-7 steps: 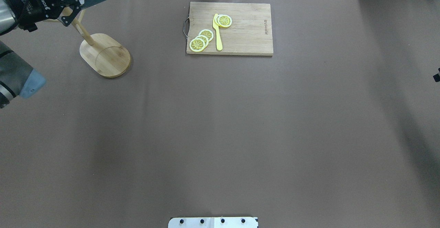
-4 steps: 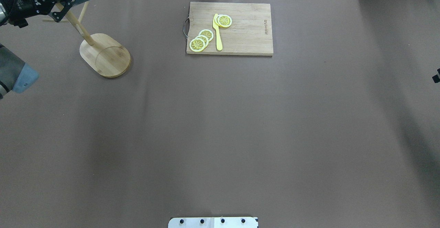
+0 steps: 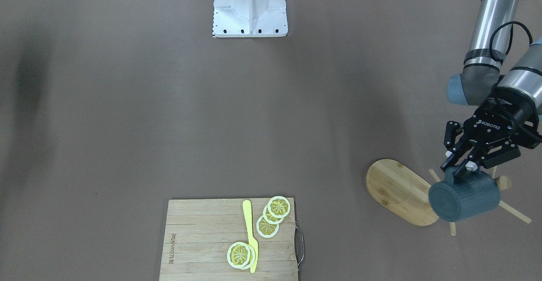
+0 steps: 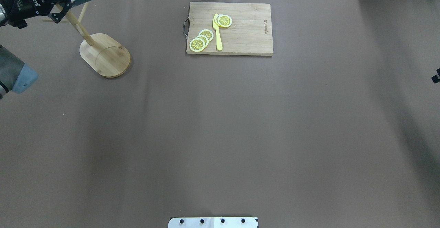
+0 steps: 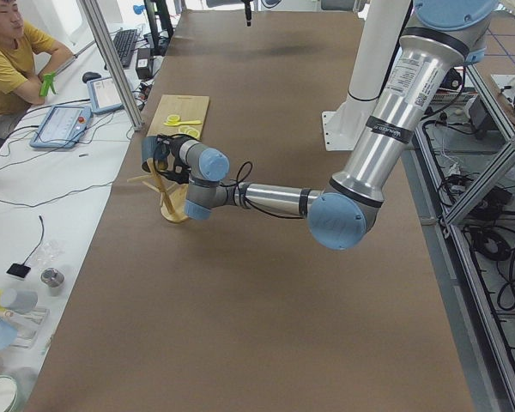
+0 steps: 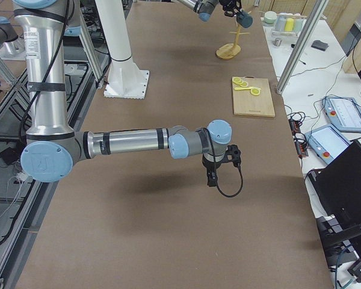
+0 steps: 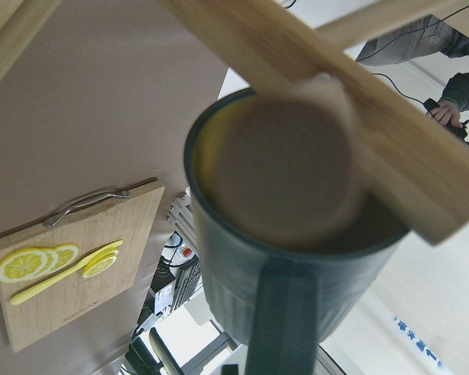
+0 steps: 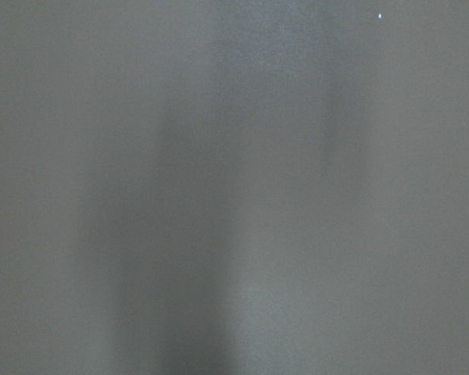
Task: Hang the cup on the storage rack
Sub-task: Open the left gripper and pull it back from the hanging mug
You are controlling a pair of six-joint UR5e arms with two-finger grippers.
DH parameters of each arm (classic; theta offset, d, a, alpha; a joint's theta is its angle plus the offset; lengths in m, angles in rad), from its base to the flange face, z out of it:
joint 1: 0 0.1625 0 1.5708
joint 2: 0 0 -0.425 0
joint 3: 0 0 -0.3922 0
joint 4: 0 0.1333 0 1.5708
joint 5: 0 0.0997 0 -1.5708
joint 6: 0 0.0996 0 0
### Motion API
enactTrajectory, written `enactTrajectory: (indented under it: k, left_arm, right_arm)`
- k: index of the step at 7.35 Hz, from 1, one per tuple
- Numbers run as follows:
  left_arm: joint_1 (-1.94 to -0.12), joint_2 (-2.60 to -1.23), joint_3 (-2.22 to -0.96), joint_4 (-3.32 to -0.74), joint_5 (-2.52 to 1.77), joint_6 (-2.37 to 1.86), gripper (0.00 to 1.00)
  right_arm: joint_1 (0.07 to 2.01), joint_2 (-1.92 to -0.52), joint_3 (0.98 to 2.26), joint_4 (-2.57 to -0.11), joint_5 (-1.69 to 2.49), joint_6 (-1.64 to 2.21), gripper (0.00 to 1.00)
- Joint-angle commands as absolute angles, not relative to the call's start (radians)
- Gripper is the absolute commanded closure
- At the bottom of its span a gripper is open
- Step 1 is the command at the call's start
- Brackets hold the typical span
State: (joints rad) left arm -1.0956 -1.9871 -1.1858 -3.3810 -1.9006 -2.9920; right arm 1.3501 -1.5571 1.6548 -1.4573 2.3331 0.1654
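Left gripper (image 3: 462, 167): clenched on the cup (image 3: 465, 196) at its handle side (the fingertips are in plain view in the front picture).
Cup: held off the table, tipped on its side, close by the upper pegs of the storage rack (image 3: 396, 188). The overhead view crops it at the frame edge. Whether the handle sits on a peg cannot be told.
Storage rack: oval base on the table, post mostly hidden behind the cup.
Cutting board (image 3: 199, 238): lower edge cropped, carrying lemon slices (image 3: 271, 219) and a yellow knife (image 3: 250, 234).
Right gripper (image 6: 212, 176): well apart from the rack, pointing down. Open and empty.
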Motion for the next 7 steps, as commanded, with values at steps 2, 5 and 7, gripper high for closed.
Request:
enactTrajectory:
  k: [2,5,7]
  left_arm:
    - [-1.095,-1.987,-1.186,-3.381,-1.901,-2.99,0.42]
    - [-1.135,-1.952,-1.224,-3.413,-1.942,-2.984,0.02]
    - [-1.273,-1.838,-1.244,-3.502,-2.151,-2.825,0.02]
  right_arm:
    - [1.344,-1.551,1.654,-1.457,2.333,0.175,0.0]
    - [1.341,-1.53,1.637,-1.457,2.333,0.176,0.0]
    - [1.341,-1.513,1.62,-1.457,2.332,0.175,0.0]
